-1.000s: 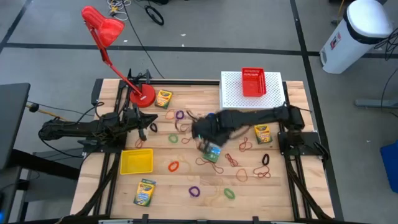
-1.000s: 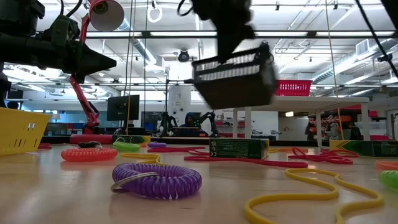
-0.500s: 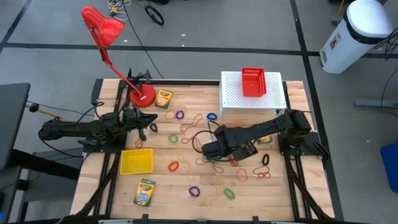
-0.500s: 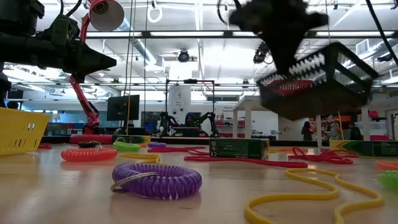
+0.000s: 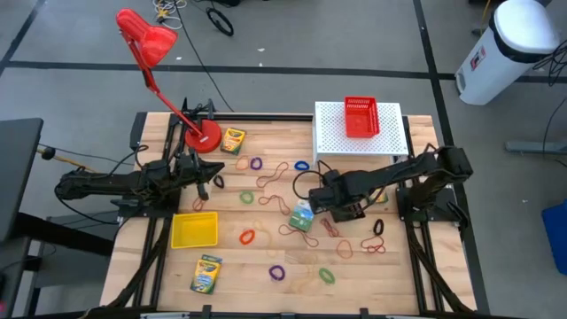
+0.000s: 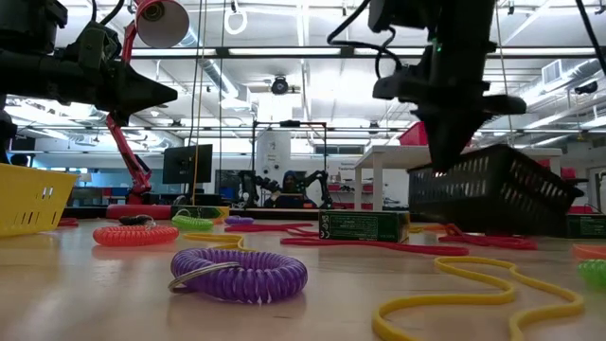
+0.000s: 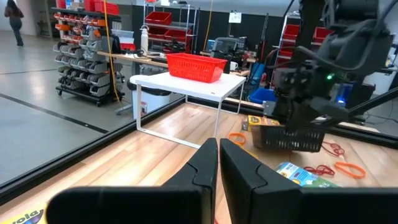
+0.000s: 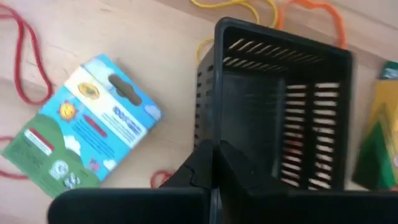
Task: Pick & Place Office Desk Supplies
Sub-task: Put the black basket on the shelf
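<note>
Gripping the near wall of the black mesh basket (image 8: 283, 118) with my right gripper (image 8: 210, 163), fingers pinched on its rim, I hold it at the middle of the table (image 5: 266, 266), tilted in the low view with one edge down near the wood. It is a small slotted bin, open at the top; I cannot tell whether anything lies inside. Just beside it lies a crayon box (image 8: 81, 140) printed blue, green and yellow with a sun and small panels; its lettering is too small to read. A second yellow-green crayon box (image 8: 379, 140) lies at the basket's other side, and two more (image 5: 233, 140) (image 5: 205, 274) lie near the red lamp (image 5: 168, 80) and at the front edge. Rubber-band loops (image 5: 276, 273) in red, purple, green, orange and yellow are scattered across the wood. The yellow basket (image 5: 194, 229) sits at the left front, the red basket (image 5: 361, 116) on a white perforated stand (image 5: 332, 133). My left gripper (image 5: 213, 177) hangs over the left side, fingers pressed together, holding nothing.
</note>
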You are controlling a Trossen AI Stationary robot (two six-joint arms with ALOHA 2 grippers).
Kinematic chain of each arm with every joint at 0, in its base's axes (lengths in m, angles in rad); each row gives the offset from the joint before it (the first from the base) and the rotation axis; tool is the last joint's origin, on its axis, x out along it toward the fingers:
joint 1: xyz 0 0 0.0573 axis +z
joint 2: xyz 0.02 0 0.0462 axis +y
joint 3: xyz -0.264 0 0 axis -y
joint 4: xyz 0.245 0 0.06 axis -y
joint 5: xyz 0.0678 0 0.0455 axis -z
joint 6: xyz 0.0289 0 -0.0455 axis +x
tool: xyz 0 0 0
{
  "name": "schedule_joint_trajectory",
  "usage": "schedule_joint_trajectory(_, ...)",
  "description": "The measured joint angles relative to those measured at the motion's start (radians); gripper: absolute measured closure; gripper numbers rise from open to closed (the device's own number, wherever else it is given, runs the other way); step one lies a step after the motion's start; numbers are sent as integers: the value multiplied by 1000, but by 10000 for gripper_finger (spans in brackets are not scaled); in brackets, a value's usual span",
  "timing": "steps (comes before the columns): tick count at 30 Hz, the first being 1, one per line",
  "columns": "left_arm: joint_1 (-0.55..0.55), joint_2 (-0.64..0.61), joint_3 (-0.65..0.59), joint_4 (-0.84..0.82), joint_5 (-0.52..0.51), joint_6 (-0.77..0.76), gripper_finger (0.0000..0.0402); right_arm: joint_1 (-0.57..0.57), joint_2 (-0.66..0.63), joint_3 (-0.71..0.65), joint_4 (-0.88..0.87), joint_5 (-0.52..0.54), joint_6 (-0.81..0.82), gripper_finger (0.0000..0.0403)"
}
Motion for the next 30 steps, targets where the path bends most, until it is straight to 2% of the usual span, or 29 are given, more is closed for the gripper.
schedule_joint_trajectory(4,0,0,0,0,0,0,376,-2,2,-21,81,2,-49,362)
schedule_joint_trajectory(10,0,0,0,0,0,0,376,6,0,19,89,22,-194,274)
schedule_joint_trajectory(13,0,0,0,0,0,0,376,7,-5,62,41,40,-321,235)
schedule_joint_trajectory(15,0,0,0,0,0,0,376,10,-10,100,20,32,-437,224)
schedule_joint_trajectory(18,0,0,0,0,0,0,376,41,-32,113,-14,47,-617,243)
schedule_joint_trajectory(21,0,0,0,0,0,0,376,87,-70,49,43,84,-716,303)
schedule_joint_trajectory(24,0,0,0,0,1,0,376,134,-126,-93,256,98,-766,380)
schedule_joint_trajectory(25,0,0,0,-1,2,0,376,149,-149,-147,335,96,-775,390)
schedule_joint_trajectory(30,0,0,0,0,4,0,376,223,-261,-373,680,130,-842,395)
